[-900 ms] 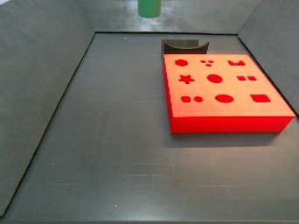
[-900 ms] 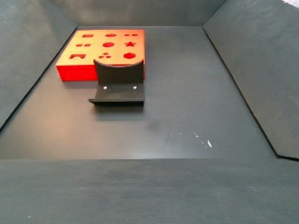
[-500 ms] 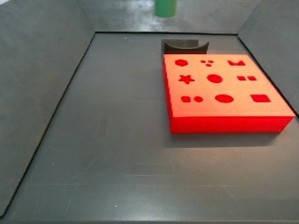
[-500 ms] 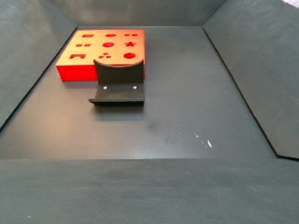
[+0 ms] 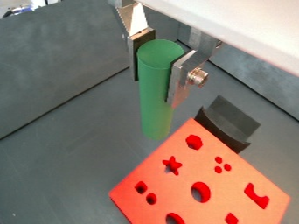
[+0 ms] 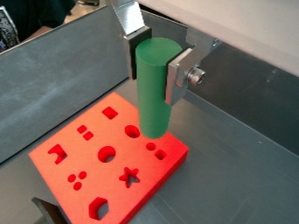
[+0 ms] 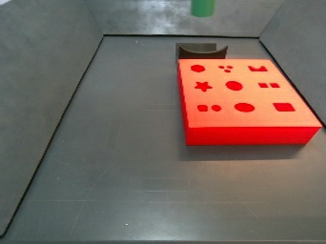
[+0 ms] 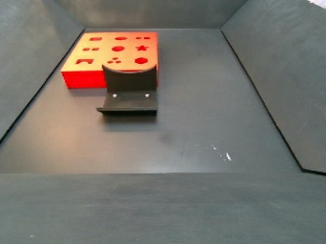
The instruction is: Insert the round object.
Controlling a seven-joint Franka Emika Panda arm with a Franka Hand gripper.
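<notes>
My gripper (image 5: 159,64) (image 6: 160,65) is shut on the green cylinder peg (image 5: 156,90) (image 6: 156,87), which hangs upright from the silver fingers (image 5: 183,73), high above the floor. In a side view only the peg's lower end (image 7: 203,8) shows at the top edge, beyond the block's far end. The red block (image 7: 245,101) (image 8: 112,55) lies flat, with several cut-out holes on top, among them a round hole (image 7: 234,86) (image 6: 105,154). In both wrist views the block (image 5: 198,179) lies below and ahead of the peg.
The fixture (image 8: 129,94) (image 7: 200,49), a dark L-shaped bracket, stands against one end of the red block. Grey walls (image 7: 51,86) enclose the dark floor (image 7: 114,172).
The peg's lower end has moved to the right along the top edge of a side view, toward the line of the block. The block and fixture have not moved.
</notes>
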